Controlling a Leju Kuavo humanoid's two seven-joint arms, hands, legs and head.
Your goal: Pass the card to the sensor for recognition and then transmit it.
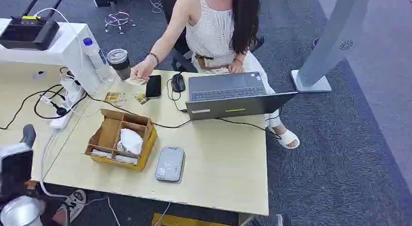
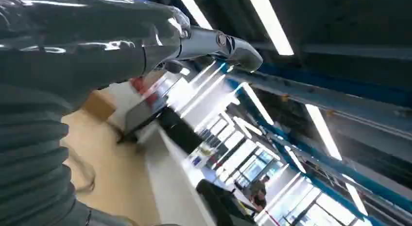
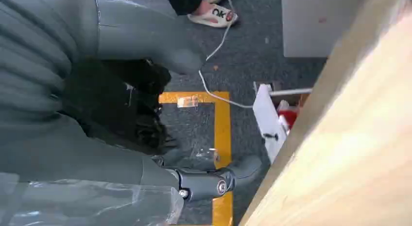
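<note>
- The sensor, a flat grey pad, was recorded lying near the front edge of the bench, just beside the cardboard box.
- The box, divided into compartments, was seen to hold white wrapped items; whether the card lay among them could not be told.
- A small card-like item was noted at the person's hand near the far edge of the bench, beside a black phone.
- An open laptop was noted toward the far right corner, with a mouse to its left.
- The left hand was seen raised, with a thumb extended and nothing visibly held; the fingers could not be made out.
- The right hand was seen below the bench edge above the floor, dark fingers curled in, with nothing visible in them.
</note>
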